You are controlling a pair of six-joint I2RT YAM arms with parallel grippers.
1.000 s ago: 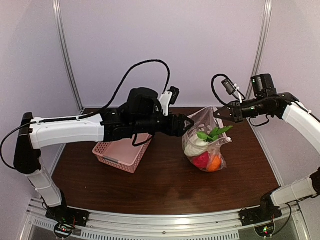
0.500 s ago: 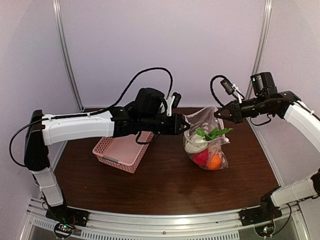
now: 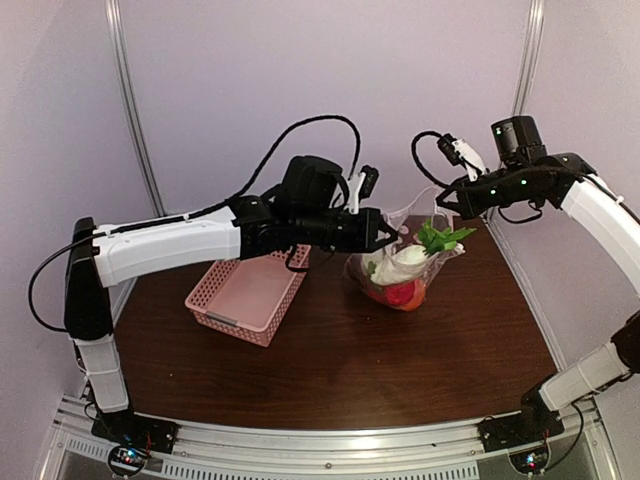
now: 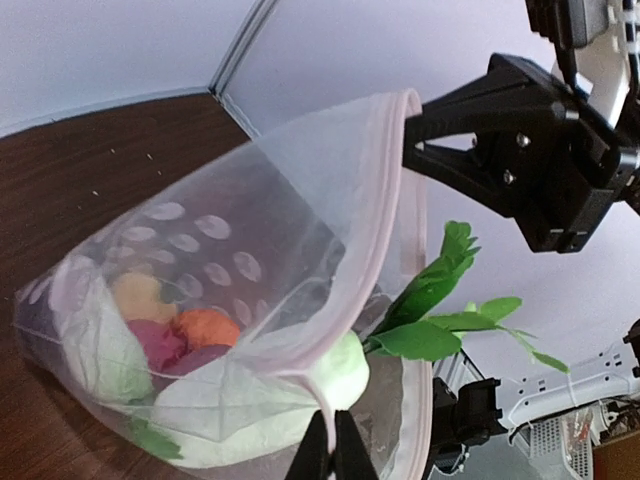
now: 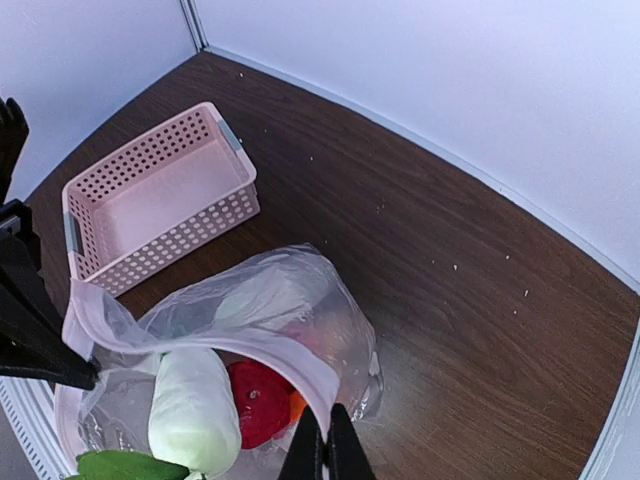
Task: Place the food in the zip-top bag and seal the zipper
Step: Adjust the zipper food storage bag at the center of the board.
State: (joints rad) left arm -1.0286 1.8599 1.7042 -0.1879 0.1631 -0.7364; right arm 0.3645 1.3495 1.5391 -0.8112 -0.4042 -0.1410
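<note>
The clear zip-top bag hangs stretched between both grippers above the brown table, mouth up and open. My left gripper is shut on the near mouth edge. My right gripper is shut on the opposite edge. The zipper shows as a pale strip along the mouth. Food lies inside: a white radish with green leaves poking out of the mouth, a red piece, an orange piece and a yellow piece.
A pink lattice basket stands to the left of the bag with nothing showing inside it. Pale walls with vertical rails close in the back and sides of the table.
My left gripper has reached the bag's mouth and shut on its edge. Both grippers have moved toward the back, carrying the bag and pulling its mouth taut.
</note>
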